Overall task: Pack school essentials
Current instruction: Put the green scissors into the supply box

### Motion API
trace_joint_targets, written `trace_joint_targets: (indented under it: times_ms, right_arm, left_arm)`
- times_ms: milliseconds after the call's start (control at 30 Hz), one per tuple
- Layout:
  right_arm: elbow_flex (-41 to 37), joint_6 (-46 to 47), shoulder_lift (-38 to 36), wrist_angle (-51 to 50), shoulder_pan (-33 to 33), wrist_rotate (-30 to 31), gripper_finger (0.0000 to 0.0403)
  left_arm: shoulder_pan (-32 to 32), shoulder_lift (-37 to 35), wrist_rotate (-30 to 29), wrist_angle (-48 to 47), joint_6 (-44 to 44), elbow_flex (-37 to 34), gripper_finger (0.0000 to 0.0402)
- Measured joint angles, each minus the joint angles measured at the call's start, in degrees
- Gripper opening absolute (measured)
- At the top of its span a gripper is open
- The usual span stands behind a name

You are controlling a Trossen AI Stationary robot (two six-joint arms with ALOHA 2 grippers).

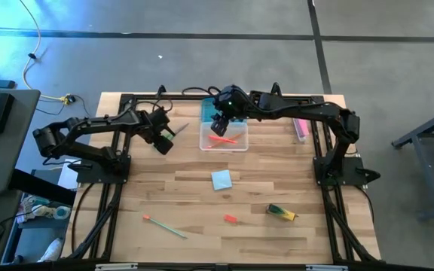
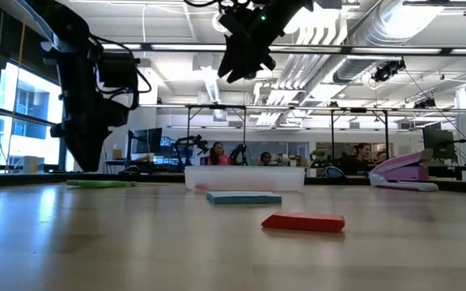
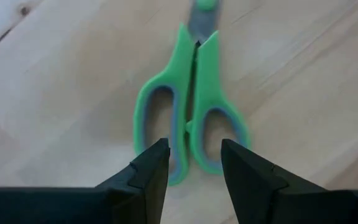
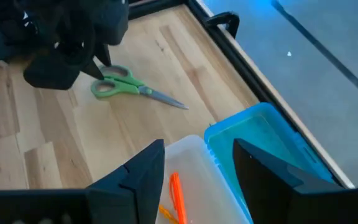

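The green-handled scissors lie flat on the table near its far left part. My left gripper is open and hovers just over the handle loops, one finger on each side, touching nothing. My right gripper is open above the clear plastic box. An orange pencil and a red pen lie in the box. The light-blue note pad, small red piece, crayon pack and green pink-tipped pencil lie on the near half.
The blue lid lies against the box's far side. A pink stapler lies by the right arm's frame. Black frame rails run along the table's left, right and far sides. People sit in the room beyond the table.
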Motion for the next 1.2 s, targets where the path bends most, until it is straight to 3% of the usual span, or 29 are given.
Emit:
trace_joint_targets:
  times_ms: [533,667,833,1033,1200]
  right_arm:
    - [0.18,0.63,0.0,-2.08,0.07,0.14,0.0179]
    - [0.18,0.66,-0.01,-2.52,0.06,0.12,0.0179]
    - [0.18,2.13,-1.23,-3.47,-0.1,0.18,0.0179]
    - [0.18,2.55,-3.92,-4.81,-0.99,2.08,0.0179]
    - [0.18,2.55,-6.43,-7.4,-2.28,4.97,0.0179]
  left_arm:
    - [0.32,7.73,-0.55,6.05,1.03,-2.49,0.0135]
    - [0.27,7.72,-1.03,6.33,1.11,-2.54,0.0116]
    - [0.21,7.71,-1.18,6.55,2.27,-2.58,0.0062]
    - [0.1,6.17,-0.94,6.84,2.95,-2.7,0.0059]
    - [-1.43,2.46,-0.66,8.44,4.6,1.14,0.0059]
